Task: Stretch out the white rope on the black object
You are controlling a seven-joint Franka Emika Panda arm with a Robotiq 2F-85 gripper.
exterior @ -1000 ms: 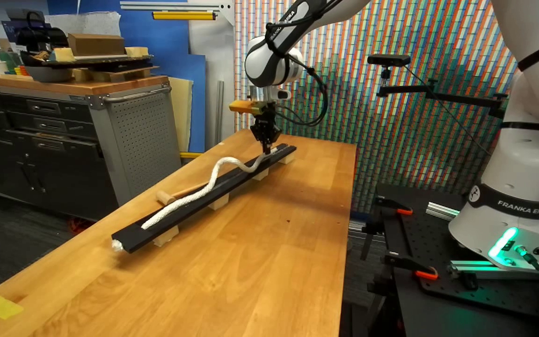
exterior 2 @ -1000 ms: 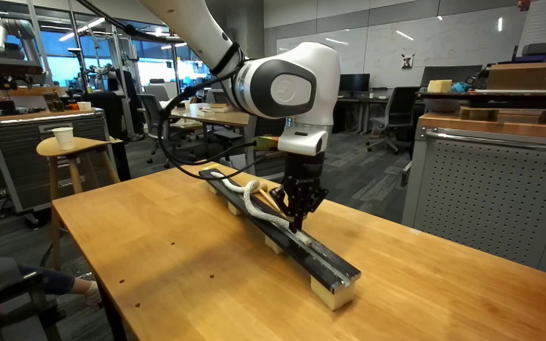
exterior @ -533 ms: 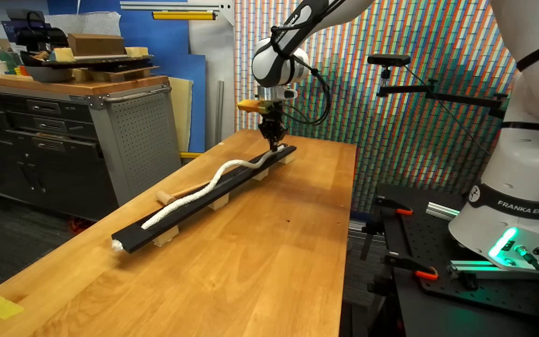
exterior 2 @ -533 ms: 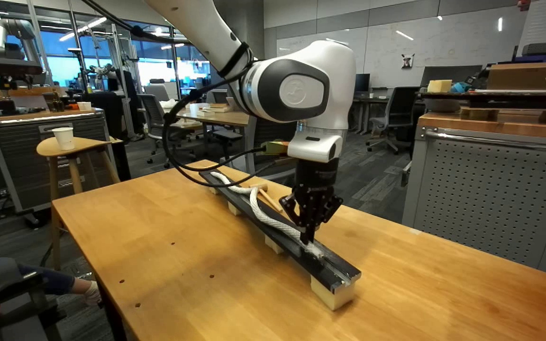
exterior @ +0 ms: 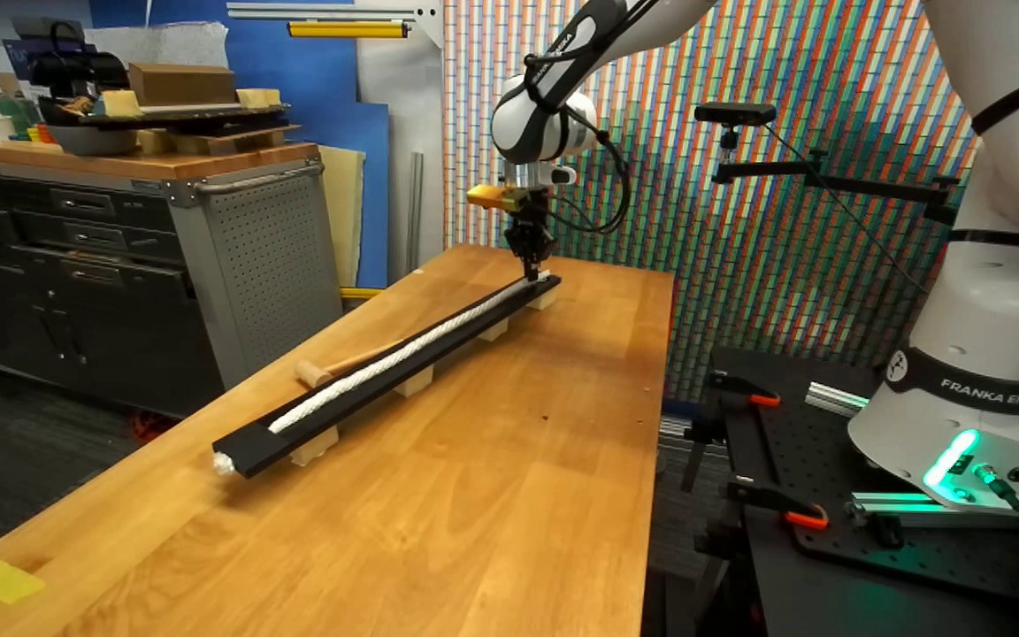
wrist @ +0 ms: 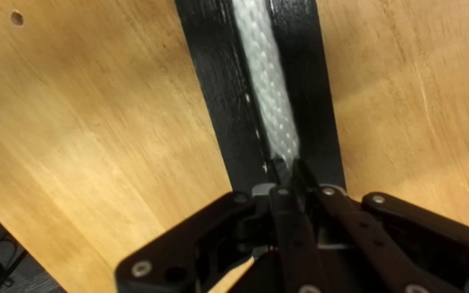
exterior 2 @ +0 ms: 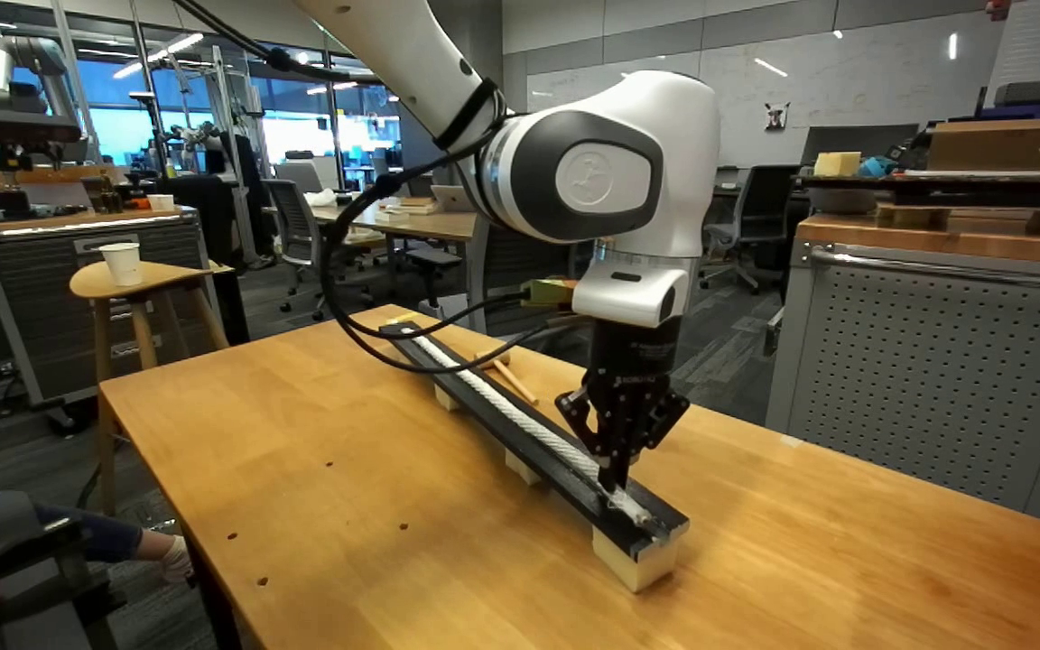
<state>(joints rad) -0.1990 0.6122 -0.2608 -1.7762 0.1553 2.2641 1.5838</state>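
one white rope lies straight along the middle of the black strip; my claw pinches it near one strip end, so any pull should follow their shared axis.

I can read FRANKA EMIKA on the black band round the robot base, abt 3 o'clock in an exterior view, w/ round logo at its 9 o'clock. Up at 12, EMIKA too, small, on the arm; rest unclear.
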